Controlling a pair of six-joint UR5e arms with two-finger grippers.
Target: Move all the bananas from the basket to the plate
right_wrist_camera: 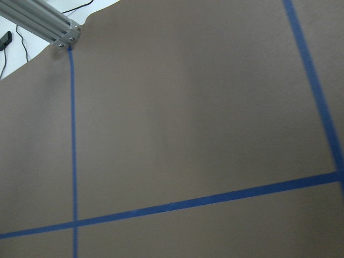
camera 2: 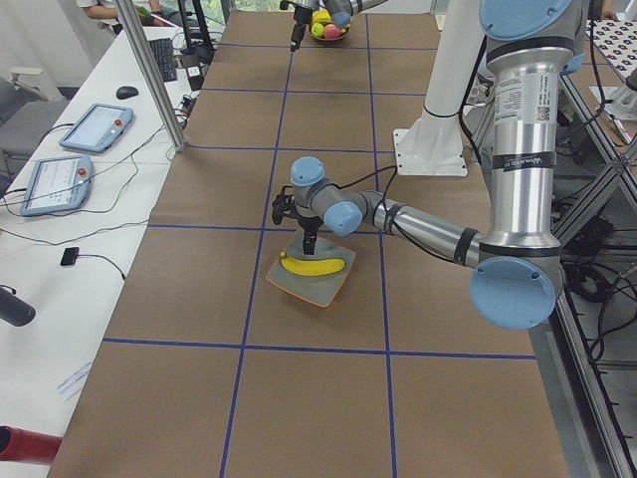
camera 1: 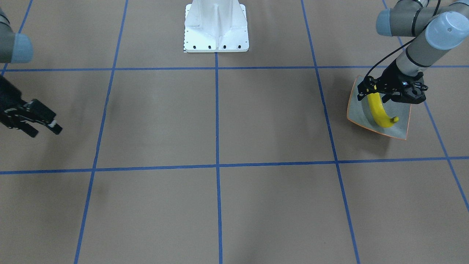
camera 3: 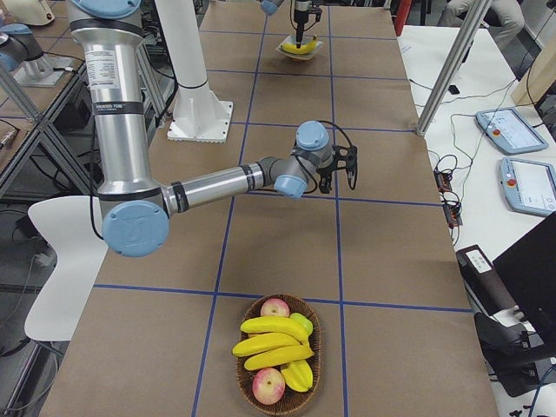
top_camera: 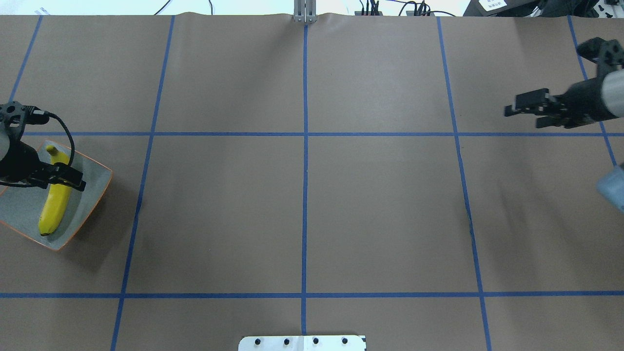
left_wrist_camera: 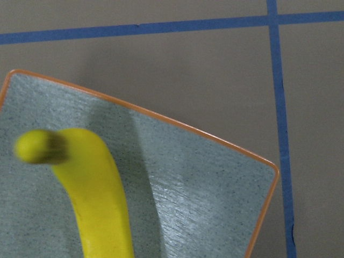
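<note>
Yellow, glossy curved banana (camera 1: 381,114) lies on the square grey-green, orange-rimmed plate (camera 1: 401,123), one end under the left gripper's (camera 1: 379,94) jaws, likely for release; they are open, not clamping it. Overhead, right gripper (top_camera: 517,107) gapes empty, moving. Right-side view: remaining bananas (camera 3: 269,327) wait in the wicker basket (camera 3: 247,391), far from both jaws.

The white pedestal (camera 1: 216,25) has a flat foot with four dark screws (camera 1: 209,47) along its edge. On each side of the pedestal, the left arm (camera 1: 421,51) and the right arm (camera 3: 217,182) are silver-grey tubes with pale blue joint caps (camera 1: 445,31); a thin black cable (camera 1: 381,60) follows the left arm
</note>
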